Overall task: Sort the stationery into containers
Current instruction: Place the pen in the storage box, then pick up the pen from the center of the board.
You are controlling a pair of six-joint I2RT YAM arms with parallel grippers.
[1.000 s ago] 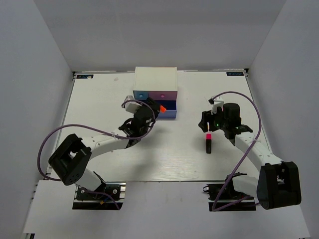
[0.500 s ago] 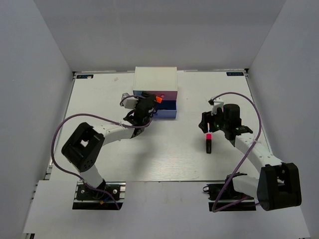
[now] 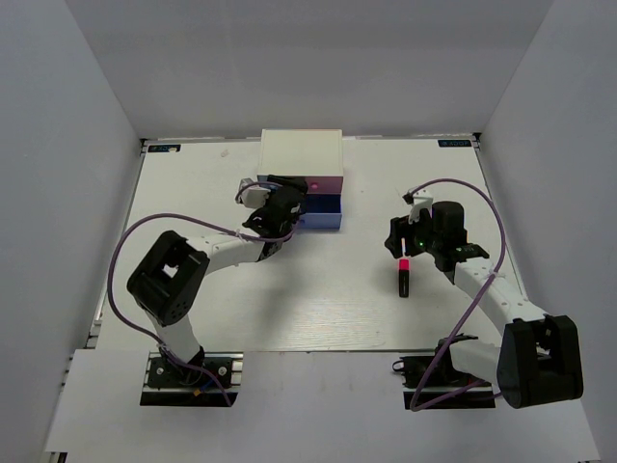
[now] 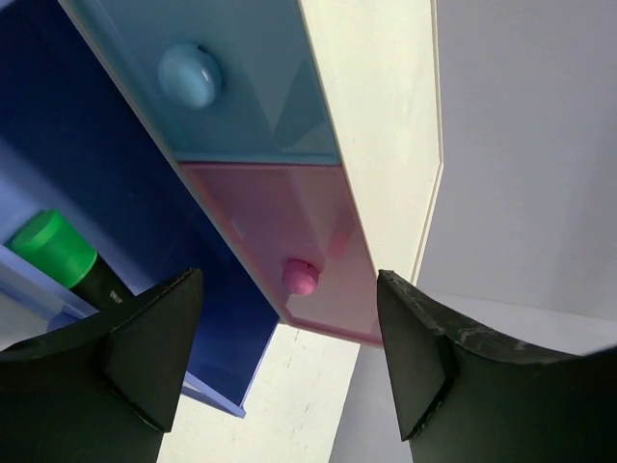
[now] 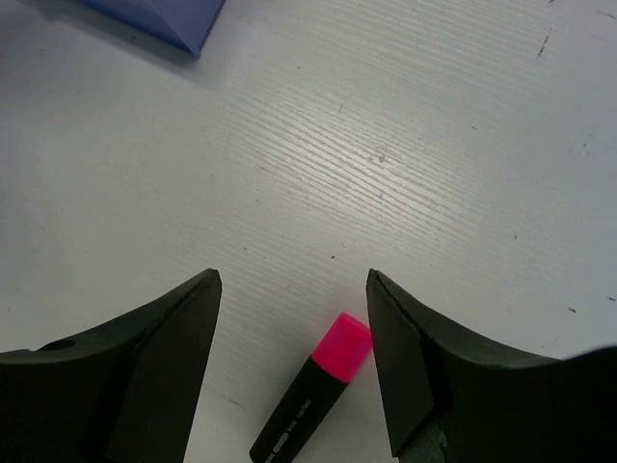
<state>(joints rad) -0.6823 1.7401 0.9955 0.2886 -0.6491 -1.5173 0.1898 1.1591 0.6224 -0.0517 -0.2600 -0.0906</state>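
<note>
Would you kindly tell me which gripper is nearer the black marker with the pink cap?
Right: the right gripper hovers over the black pink-capped marker; the left gripper is away at the white drawer chest.

A marker [image 5: 310,400] lies on the table [image 5: 405,135] just under the right claw [image 5: 291,280] (not touching it); the chest [image 3: 301,149] stands just ahead of the left claw [image 4: 286,280].

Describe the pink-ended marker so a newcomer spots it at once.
From the white drawer chest at the back of the table, look right to the right gripper. The pink-ended marker lies flat on the table just below it. It is the only marker lying loose; the green-ended marker sits inside the open dark blue drawer.
</note>
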